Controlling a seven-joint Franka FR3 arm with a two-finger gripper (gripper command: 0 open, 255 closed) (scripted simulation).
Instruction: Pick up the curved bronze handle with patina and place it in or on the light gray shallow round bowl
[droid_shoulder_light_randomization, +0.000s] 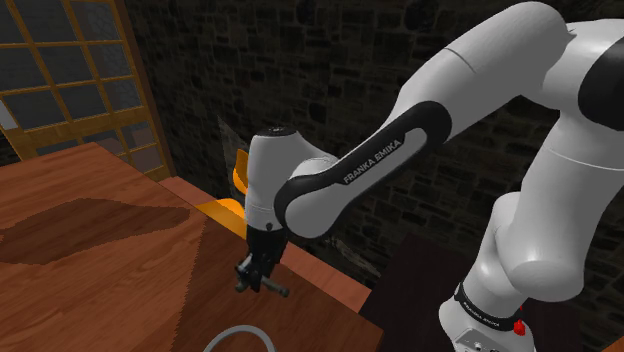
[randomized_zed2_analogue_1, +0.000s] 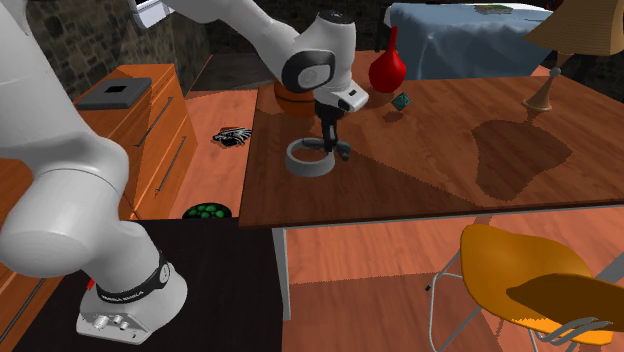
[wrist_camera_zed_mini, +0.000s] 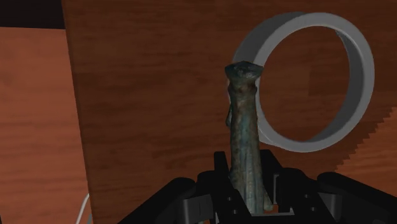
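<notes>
Over the wooden table (randomized_zed2_analogue_1: 450, 150), the end effector (wrist_camera_zed_mini: 248, 191) pinches the mottled blue-green handle (wrist_camera_zed_mini: 243, 127) by one end, the rest of the handle jutting out past its fingers. The light grey round bowl (wrist_camera_zed_mini: 356, 51) lies on the table just beside the handle's tip. Farther back stands a red vase (randomized_zed2_analogue_1: 388, 68).

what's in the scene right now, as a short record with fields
gripper: fingers shut on the handle
handle: greenish bronze, clasped at one end, pointing away from the gripper
bowl: grey, round, shallow, on the wooden table, nothing in it
handle vs bowl: free end close to the rim, not inside
task stage: grasp done, placing not yet done
</notes>
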